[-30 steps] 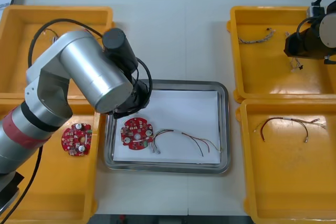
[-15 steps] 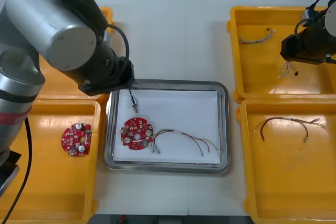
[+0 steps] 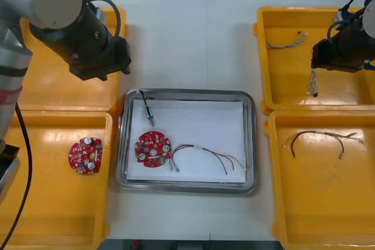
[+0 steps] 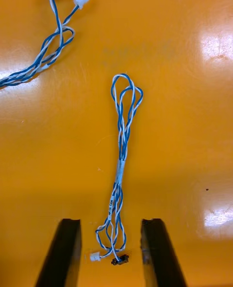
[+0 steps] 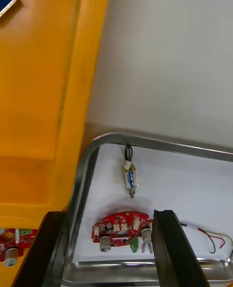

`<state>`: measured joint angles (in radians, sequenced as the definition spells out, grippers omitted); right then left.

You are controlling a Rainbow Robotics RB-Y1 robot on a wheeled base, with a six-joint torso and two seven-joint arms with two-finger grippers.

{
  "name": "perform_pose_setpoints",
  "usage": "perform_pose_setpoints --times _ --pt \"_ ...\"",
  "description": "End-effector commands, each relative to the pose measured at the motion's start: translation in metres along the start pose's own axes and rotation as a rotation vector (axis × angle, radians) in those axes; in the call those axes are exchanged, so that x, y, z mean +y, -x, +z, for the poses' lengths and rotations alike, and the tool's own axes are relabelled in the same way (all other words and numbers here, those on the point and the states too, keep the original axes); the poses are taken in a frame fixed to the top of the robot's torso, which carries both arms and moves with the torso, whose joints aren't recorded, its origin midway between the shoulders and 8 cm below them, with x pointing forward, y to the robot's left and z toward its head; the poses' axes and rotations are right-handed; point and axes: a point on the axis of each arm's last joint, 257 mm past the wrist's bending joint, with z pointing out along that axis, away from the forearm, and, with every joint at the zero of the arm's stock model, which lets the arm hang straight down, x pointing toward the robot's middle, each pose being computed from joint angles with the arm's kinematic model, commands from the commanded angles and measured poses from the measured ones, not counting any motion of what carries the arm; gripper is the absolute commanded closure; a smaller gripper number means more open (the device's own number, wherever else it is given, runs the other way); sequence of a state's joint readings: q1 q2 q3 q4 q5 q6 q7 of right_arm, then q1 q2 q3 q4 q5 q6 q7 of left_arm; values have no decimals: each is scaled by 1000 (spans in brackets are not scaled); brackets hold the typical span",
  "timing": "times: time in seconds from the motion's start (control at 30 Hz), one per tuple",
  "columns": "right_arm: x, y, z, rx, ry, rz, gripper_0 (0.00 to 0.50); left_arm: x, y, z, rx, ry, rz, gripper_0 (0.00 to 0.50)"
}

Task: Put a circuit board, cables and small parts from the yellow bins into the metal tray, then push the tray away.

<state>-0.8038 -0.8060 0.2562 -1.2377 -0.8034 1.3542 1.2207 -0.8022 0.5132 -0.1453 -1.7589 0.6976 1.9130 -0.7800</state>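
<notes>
The metal tray (image 3: pixel 251 144), white inside, holds a round red circuit board (image 3: pixel 153 147), a red and yellow cable (image 3: pixel 214 157) and a small metal part (image 3: pixel 149 111) with a black lead. My left gripper (image 5: pixel 110 250) is open and empty, high above the tray's far left corner (image 5: pixel 97 146); the part (image 5: pixel 130 177) and board (image 5: pixel 121 226) lie beyond its fingers. My right gripper (image 4: pixel 110 255) is open over the far right yellow bin (image 3: pixel 262 57). The end of a twisted blue and white cable (image 4: pixel 121 160) lies between its fingers without being pinched.
A second twisted cable (image 3: pixel 286 40) lies in the same far right bin. The near right bin (image 3: pixel 270 203) holds a dark red cable (image 3: pixel 319 139). Another circuit board (image 3: pixel 85 156) sits in the near left bin. The left arm (image 3: pixel 96 51) hangs over the far left bin's edge.
My left arm has lifted off the tray and swung back toward the far left bin, leaving the small metal part in the tray. The right gripper has drifted slightly left, the twisted cable under it.
</notes>
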Motion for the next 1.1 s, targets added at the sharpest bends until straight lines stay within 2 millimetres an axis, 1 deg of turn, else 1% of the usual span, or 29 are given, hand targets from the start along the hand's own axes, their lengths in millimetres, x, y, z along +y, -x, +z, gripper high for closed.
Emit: perform_pose_setpoints --times 0.03,0.1,0.17,0.27,0.4,0.67,0.83,1.0,1.1 --pt "5 14 -15 -32 6 -41 0 16 45 -26 -71 44 177 0" --pt "3 15 -15 -33 0 -45 0 26 50 -22 -57 66 188 0" --pt "2 18 -17 -37 -11 -52 0 34 61 -18 -68 66 206 0" --pt "-3 19 -17 -20 -15 -40 0 45 74 -17 -81 52 222 0" --pt "-4 23 -15 2 -9 -23 0 63 82 -16 -71 36 219 0" --pt "7 30 -7 17 19 -6 0 96 98 -23 -86 28 221 0" --pt "16 35 3 3 34 2 0 104 108 -27 -119 45 207 0" --pt "16 31 13 4 34 7 0 107 122 -30 -174 59 197 0" --pt "17 29 18 4 25 -4 0 110 131 -26 -199 60 183 0"
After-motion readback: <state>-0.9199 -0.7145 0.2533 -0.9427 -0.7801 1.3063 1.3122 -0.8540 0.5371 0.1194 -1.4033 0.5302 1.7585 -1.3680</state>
